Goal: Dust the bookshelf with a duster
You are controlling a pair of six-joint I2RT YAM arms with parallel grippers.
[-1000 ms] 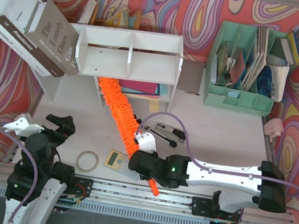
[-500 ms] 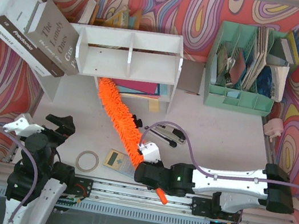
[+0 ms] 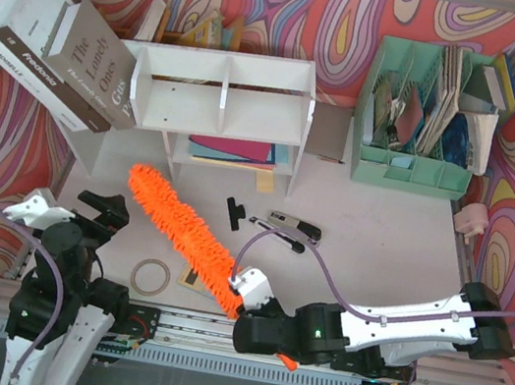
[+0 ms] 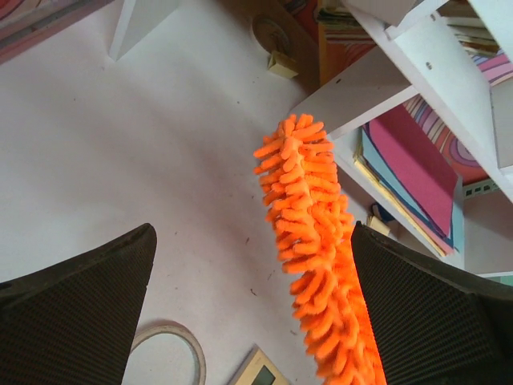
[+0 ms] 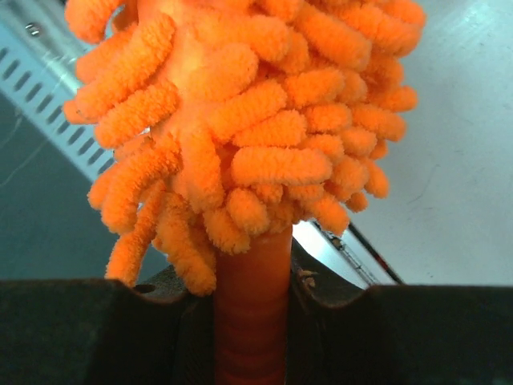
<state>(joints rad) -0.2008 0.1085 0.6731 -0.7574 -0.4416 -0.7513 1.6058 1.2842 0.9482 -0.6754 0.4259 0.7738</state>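
Note:
The white bookshelf [image 3: 224, 97] stands at the back centre, with coloured papers lying in its lower tier. The fluffy orange duster [image 3: 186, 230] is out in front of it, slanting from a tip at the left down to its handle near the table's front edge. My right gripper [image 3: 253, 319] is shut on the orange handle [image 5: 250, 313], just below the fluffy head [image 5: 240, 120]. My left gripper [image 3: 99, 214] stands open at the front left and holds nothing. In the left wrist view the duster [image 4: 313, 241] hangs past the right finger [image 4: 433, 313], with the bookshelf [image 4: 385, 76] behind it.
A black-and-silver stapler [image 3: 293, 226] and a small black piece [image 3: 234, 210] lie in front of the shelf. A tape ring [image 3: 150, 276] and a small device [image 3: 189, 276] sit near the front. A green file organizer [image 3: 411, 170] stands at the back right. Large books [image 3: 54, 47] lean at the back left.
The right arm has drawn the duster out of the lower tier toward the front edge, and its tip has swung left. The left arm has stayed where it was.

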